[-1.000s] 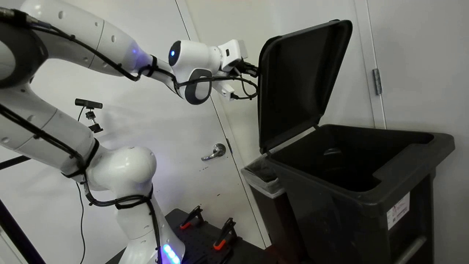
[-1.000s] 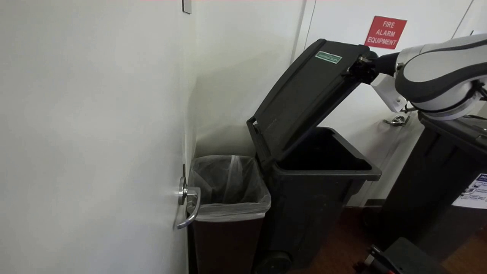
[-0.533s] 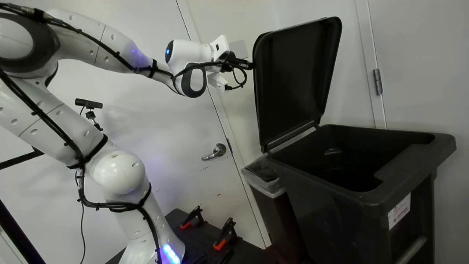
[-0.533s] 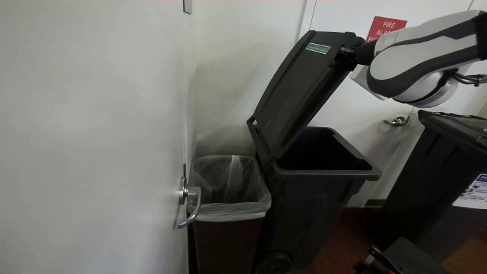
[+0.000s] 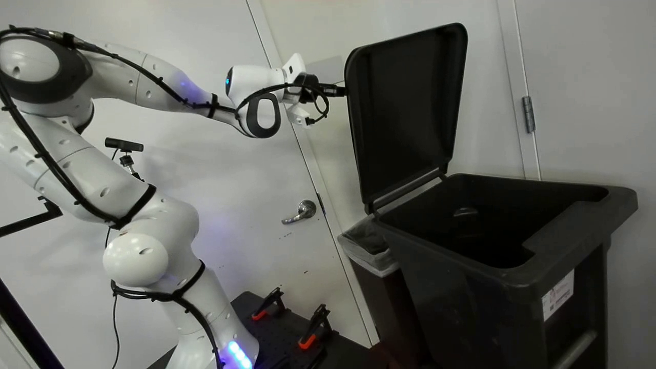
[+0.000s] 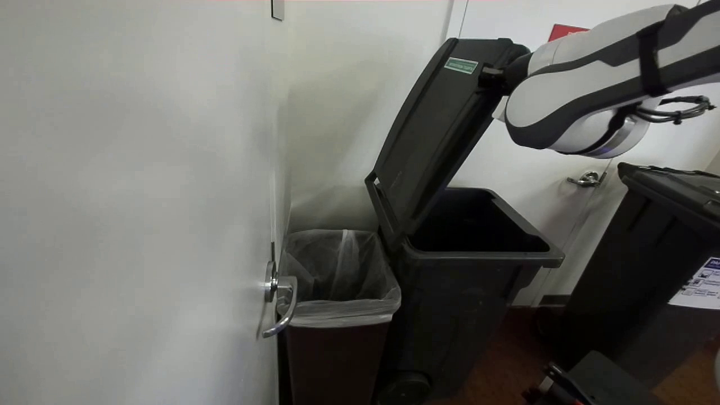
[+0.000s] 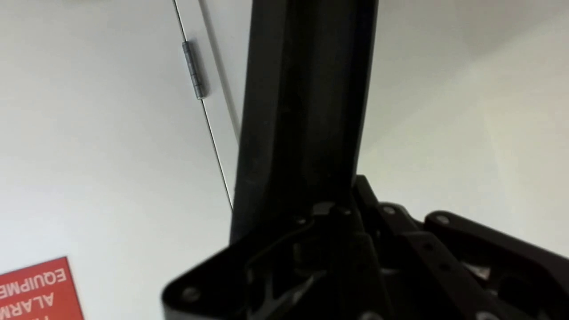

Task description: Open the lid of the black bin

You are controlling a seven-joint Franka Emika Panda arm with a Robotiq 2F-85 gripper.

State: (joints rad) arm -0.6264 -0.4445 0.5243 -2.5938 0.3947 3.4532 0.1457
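The black bin (image 5: 461,302) stands with its mouth uncovered; it also shows in an exterior view (image 6: 450,315). Its lid (image 5: 405,113) is hinged up steeply, leaning a little over the opening in an exterior view (image 6: 424,135). A green-and-white sticker (image 6: 461,66) is on the lid's top face. My gripper (image 5: 342,90) is at the lid's raised free edge, near a corner, also in an exterior view (image 6: 490,79). In the wrist view my gripper (image 7: 354,195) is shut on the thin rim of the lid (image 7: 302,111). The fingertips are partly lost in dark shadow.
A smaller brown bin with a clear liner (image 6: 337,312) stands against the black bin's hinge side. A door handle (image 6: 284,304) juts out beside it. Another dark bin (image 6: 635,270) stands at the right. Clamps (image 5: 316,325) sit on the black base by the arm.
The lid has swung further up and back on its hinge. My gripper has moved with its edge towards the hinge side, and the arm has stretched after it. The bin body stays put.
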